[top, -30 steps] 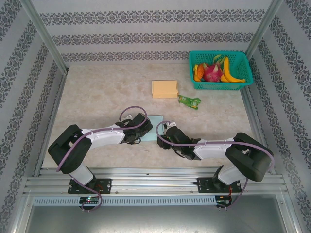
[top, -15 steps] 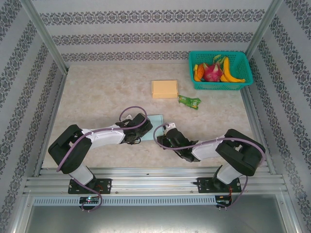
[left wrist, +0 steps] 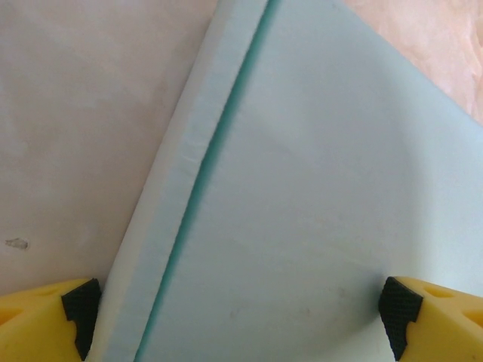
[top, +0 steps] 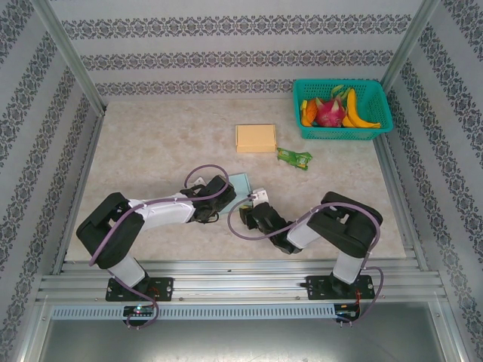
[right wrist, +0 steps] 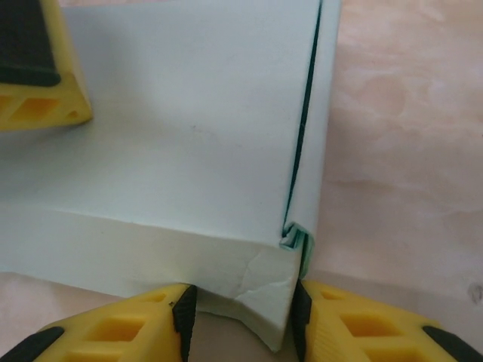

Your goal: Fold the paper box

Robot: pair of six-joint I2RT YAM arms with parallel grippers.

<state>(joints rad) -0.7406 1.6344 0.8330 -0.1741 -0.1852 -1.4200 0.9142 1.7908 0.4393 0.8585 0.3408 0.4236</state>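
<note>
Mid-tabletop, between both grippers, the paper box lies flat. It's pale teal w/ a folded strip along one edge. Left gripper sits over box's left side. Its fingers are spread wide, one just off the folded edge, the other above the flat panel. Right gripper is at box's near corner. Its fingers stand close either side of a creased corner flap, pads at its edges; can't tell if pinching or just touching. Beyond box: yellow flat pack. Beyond box & slightly right: green packet. Far right of box, at the back: green basket w/ fruit.
</note>
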